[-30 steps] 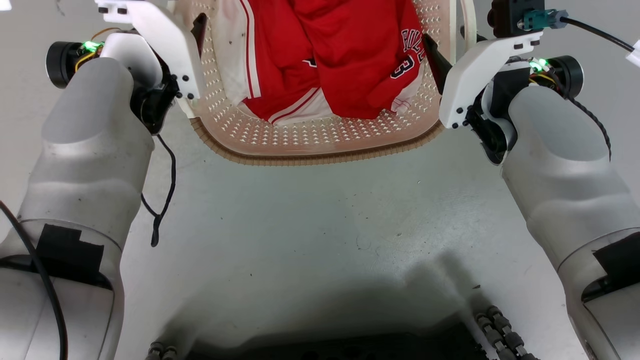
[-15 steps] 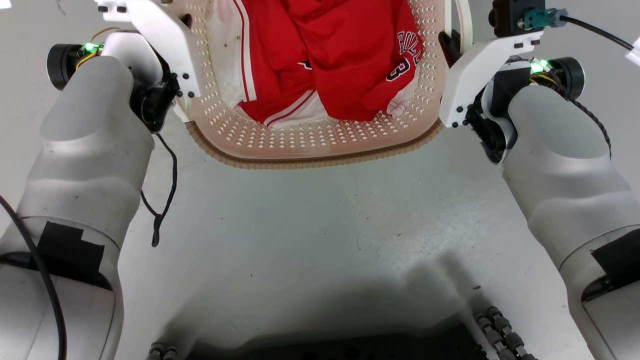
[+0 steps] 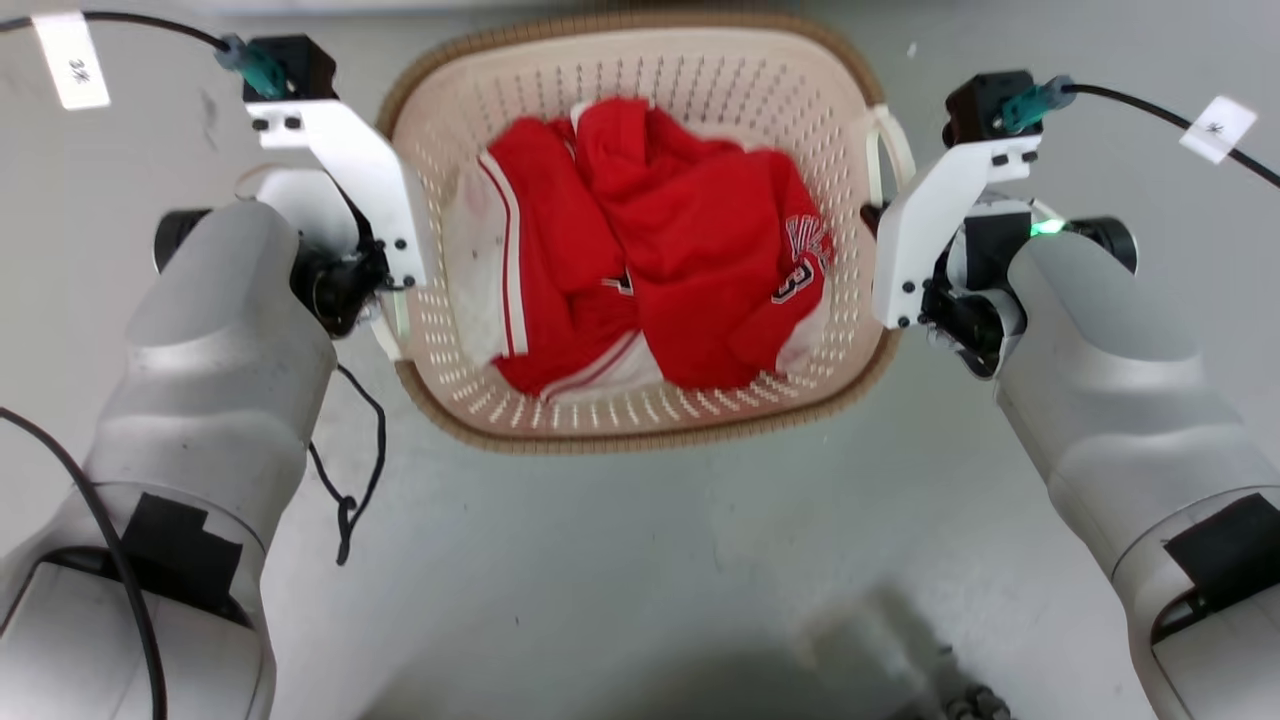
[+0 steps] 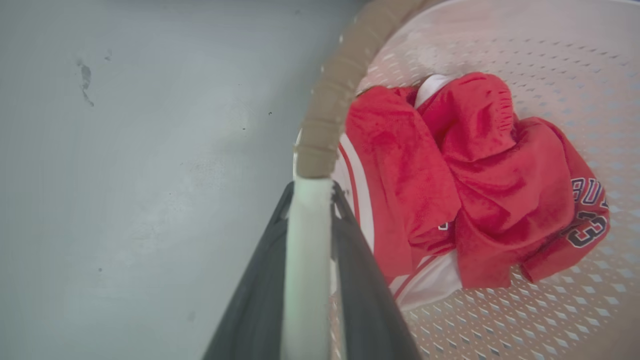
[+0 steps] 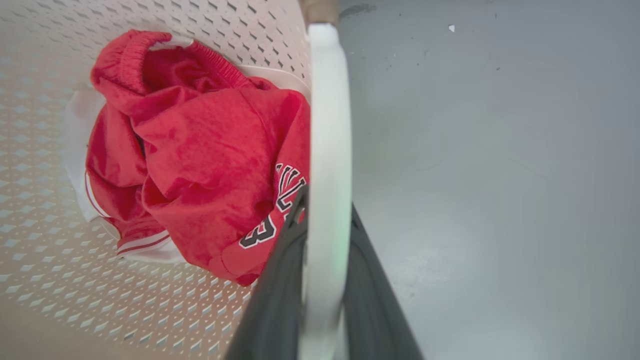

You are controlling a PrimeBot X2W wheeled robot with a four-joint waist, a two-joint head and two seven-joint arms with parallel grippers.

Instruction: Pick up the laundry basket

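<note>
Crumpled red clothes [image 3: 660, 250], white-trimmed and numbered 3, with grey floor [image 3: 650, 560] around.

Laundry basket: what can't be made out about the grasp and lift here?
- Head view: fingers of left gripper and right gripper, hidden behind white brackets.
- Underside of laundry basket, so floor clearance: hidden by its walls and red clothes.
- Left wrist view: handle lower end, cut by bottom edge.
</note>
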